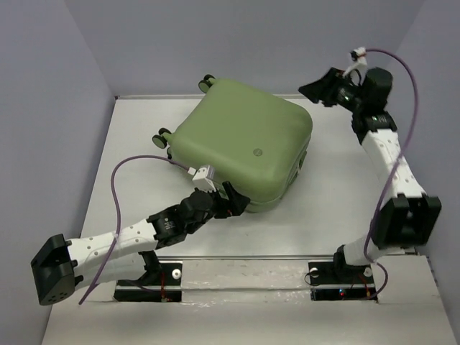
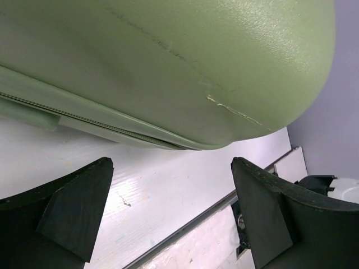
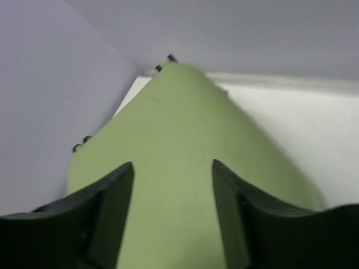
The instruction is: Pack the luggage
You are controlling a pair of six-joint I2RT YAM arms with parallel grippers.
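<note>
Luggage (image 1: 244,147) lies shut and flat mid-table (image 1: 330,208), its shell stiff, smooth, likely slippery and fairly light, best gripped along the seam lip; left gripper (image 1: 228,203) gapes wide at its near corner, right gripper (image 1: 316,90) hangs spread and empty far right.

The luggage (image 1: 244,147) is lying closed and flat on the tabletop (image 1: 338,201). The left tool (image 1: 236,201) is sitting at its near edge, while the right tool (image 1: 309,92) is hovering past its far-right corner.
</note>
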